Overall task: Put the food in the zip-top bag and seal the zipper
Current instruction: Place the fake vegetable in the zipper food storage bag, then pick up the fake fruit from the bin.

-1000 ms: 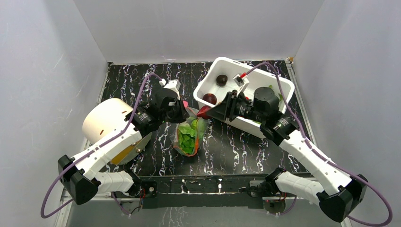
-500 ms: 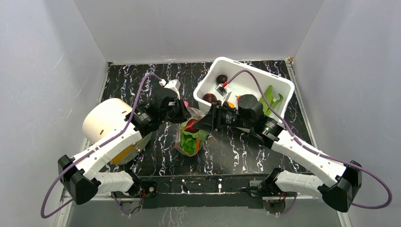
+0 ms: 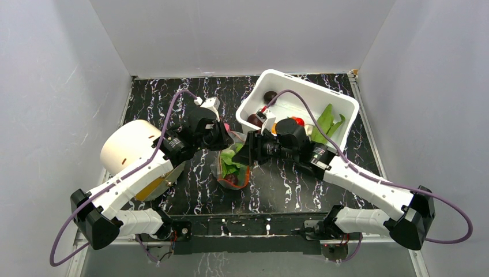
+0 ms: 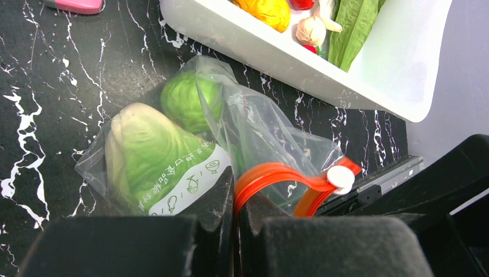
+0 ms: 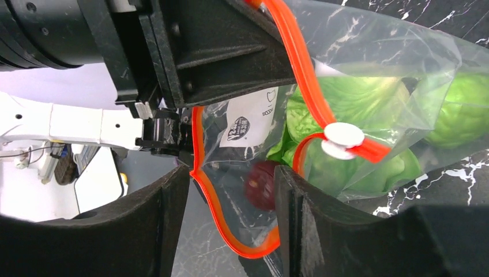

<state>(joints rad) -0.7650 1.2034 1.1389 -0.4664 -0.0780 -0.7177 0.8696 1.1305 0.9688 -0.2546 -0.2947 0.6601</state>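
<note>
On the black table (image 3: pixel 277 184), the left gripper (image 4: pixel 235 202) pinches the bag (image 4: pixel 259 133); the right gripper (image 5: pixel 230 196), jaws apart, hangs over the red fruit (image 5: pixel 260 184) inside it.

So, black marble-look tabletop (image 3: pixel 277 184). On it sit a white rectangular plastic tub (image 3: pixel 271 75), a clear zip-top bag (image 3: pixel 232 167), a white drum (image 3: pixel 128 147).

There were one clear bag (image 4: pixel 271 133), one cabbage (image 4: pixel 147 156), one green ball (image 4: pixel 190 101), several dark red rounds (image 5: pixel 262 184) and one white tub (image 4: pixel 369 75).
</note>
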